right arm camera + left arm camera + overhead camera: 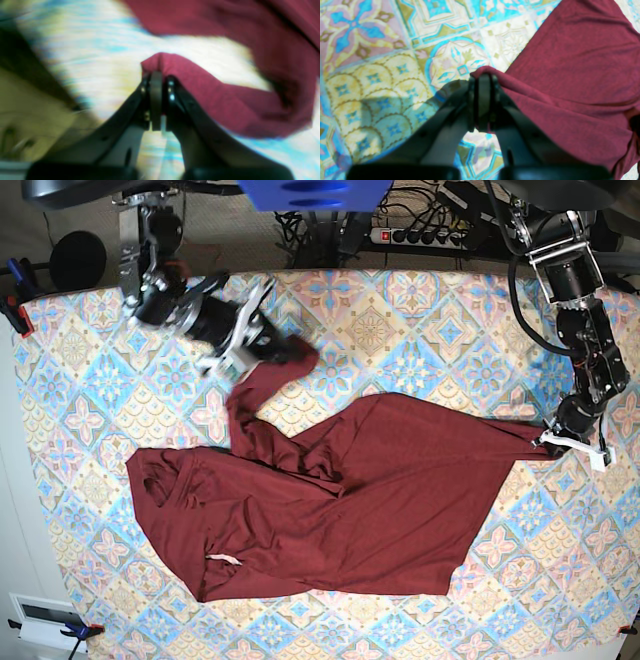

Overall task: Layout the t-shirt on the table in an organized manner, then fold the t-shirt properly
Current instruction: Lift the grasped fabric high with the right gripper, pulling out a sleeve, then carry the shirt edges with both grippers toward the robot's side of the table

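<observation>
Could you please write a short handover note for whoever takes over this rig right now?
Left gripper: shut on the t-shirt at its edge, low over the table.
Right gripper: shut on a pinch of the t-shirt, lifted off the table toward the far side.
T-shirt: mid-table, rumpled, one strip pulled up to the right gripper.
Done: both grips taken.
Left: spread it flat, then fold.

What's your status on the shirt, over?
Left gripper shut on t-shirt edge. Right gripper shut on another corner, pulled up off the table. T-shirt still rumpled, not laid flat. Nothing in the way.
</observation>
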Action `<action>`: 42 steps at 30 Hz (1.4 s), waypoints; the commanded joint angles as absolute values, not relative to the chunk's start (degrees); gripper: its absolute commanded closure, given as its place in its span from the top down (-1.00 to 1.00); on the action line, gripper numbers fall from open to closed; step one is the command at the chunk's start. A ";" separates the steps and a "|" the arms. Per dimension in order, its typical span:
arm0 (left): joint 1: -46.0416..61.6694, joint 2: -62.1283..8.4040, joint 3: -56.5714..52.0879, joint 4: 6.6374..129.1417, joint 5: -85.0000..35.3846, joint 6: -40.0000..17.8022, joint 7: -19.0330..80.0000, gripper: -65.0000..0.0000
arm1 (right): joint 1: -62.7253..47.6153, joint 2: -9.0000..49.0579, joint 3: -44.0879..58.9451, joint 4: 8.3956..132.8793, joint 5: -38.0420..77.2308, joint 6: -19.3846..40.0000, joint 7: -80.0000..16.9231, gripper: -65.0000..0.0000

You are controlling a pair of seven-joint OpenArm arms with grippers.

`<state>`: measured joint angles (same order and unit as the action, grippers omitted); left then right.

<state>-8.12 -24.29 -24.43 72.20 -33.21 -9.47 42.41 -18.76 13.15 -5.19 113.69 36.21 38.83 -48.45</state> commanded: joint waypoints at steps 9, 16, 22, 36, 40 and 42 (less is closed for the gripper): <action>-9.98 -26.51 -24.75 73.80 -33.71 -9.63 41.89 -0.99 | -4.18 21.23 -41.63 115.03 34.24 38.81 -48.75 -1.00; -9.89 -29.49 -24.66 74.07 -33.71 -9.63 46.37 -0.72 | 4.35 21.32 -48.48 114.86 31.60 38.46 -48.84 -0.59; -6.29 -31.25 -24.75 74.77 -37.14 -9.63 46.81 -0.34 | 4.09 21.32 -44.26 114.68 31.52 38.46 -48.48 -0.35; 20.79 -32.31 -28.26 103.60 -61.76 -9.71 46.81 -0.12 | 0.31 21.85 -23.96 113.45 31.60 38.46 -45.67 -0.41; 23.52 -30.81 -19.30 108.79 -61.23 -9.63 46.81 -0.12 | -0.92 21.85 -19.03 111.34 31.60 38.46 -45.05 -0.41; 23.60 -30.81 -12.79 109.32 -59.74 -9.27 46.81 -0.12 | -1.63 21.85 -16.48 111.08 31.60 38.46 -45.05 -0.41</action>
